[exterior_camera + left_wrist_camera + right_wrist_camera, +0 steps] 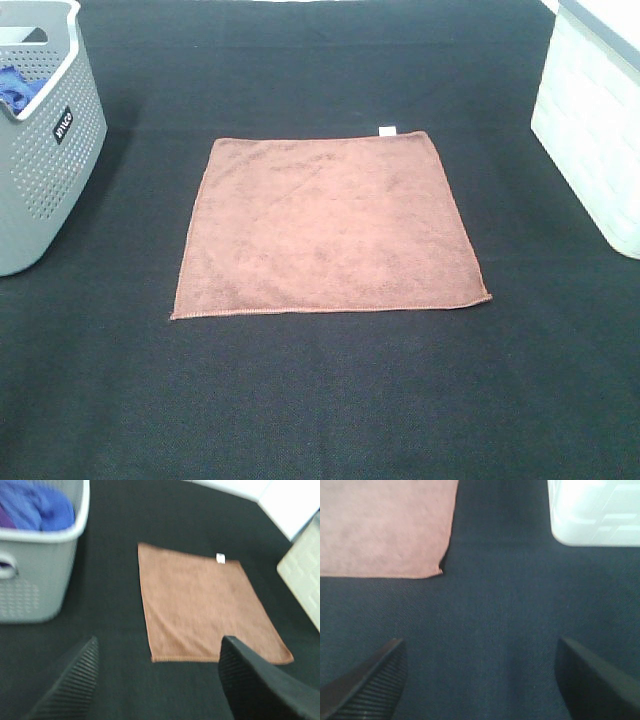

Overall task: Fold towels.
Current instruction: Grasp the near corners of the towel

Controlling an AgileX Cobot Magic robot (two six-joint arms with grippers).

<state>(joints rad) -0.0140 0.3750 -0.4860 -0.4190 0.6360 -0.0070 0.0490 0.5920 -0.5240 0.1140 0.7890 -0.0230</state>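
Towel: a reddish-brown towel (325, 225) lies spread flat and unfolded in the centre of the overhead frame, its edges roughly square to the picture.
Tag: a small white tag (386, 130) sticks out from the towel's top edge, near its upper right corner.
Surface: a black mat (320, 400) covers the whole table under the towel.
Left gripper: the left gripper (160, 642) hangs above the mat with its jaws spread wide and nothing held; the towel's edge shows between the fingers.
Right gripper: the right gripper (481, 642) is also wide apart and empty, over bare mat, with one towel corner in its camera's view.
Grey basket: a perforated grey basket (60, 180) stands at the left edge of the frame, apart from the towel, with a blue cloth (15, 88) inside.
White bin: a white bin (590, 120) sits at the upper right, well apart from the towel.
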